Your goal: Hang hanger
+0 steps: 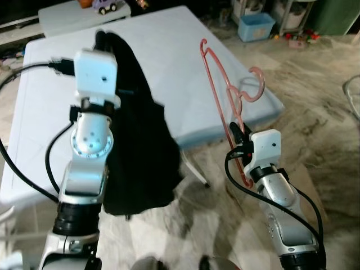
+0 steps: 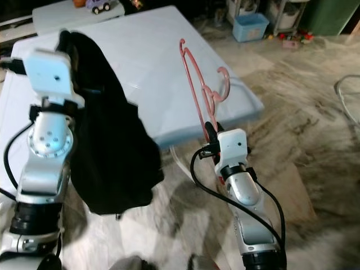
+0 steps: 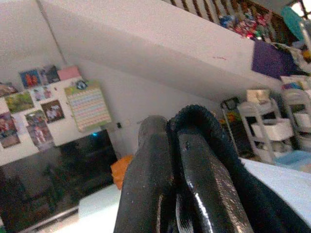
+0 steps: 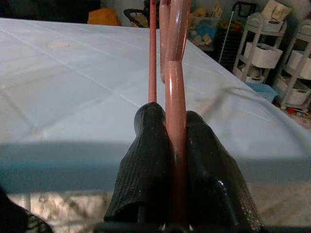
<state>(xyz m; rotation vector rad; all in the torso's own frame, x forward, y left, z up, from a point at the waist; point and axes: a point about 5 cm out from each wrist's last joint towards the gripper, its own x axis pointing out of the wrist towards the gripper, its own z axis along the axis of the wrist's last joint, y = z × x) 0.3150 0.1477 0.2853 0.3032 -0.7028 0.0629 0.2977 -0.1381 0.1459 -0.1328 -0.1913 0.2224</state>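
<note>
Right gripper: the right gripper [image 4: 176, 145] has its two black fingers [image 4: 146, 160] pressed tight against a shoulder bar of a thin pink plastic clothes hanger [image 1: 225, 107], nothing but the bar between them.
Pink hanger: it stands nearly upright from the right gripper, edge-on, rising over the near right part of the table; its hook [image 1: 256, 84] curls out to the right, over the table's right corner.
Left gripper: the left gripper [image 3: 172, 155] is raised high on the left, its fingers [image 3: 209, 189] closed together with a fold of black cloth pinched over them.
Black garment: a limp black cloth garment [image 1: 138, 152] hangs from the left gripper, draping down in front of the table's near edge, its bottom hem loose above the floor.
Garment and hanger: well apart, garment on the left, hanger on the right.
Table: a large pale blue-white folding table [image 1: 174, 62] lies ahead of the robot.
Far end: a small purple toy car [image 1: 107, 5] sits on a second pale surface beyond the table.
Floor: brown and grey marbled floor [image 1: 315, 112] on the right, with a light blue plastic bin [image 1: 256, 26] far off.
</note>
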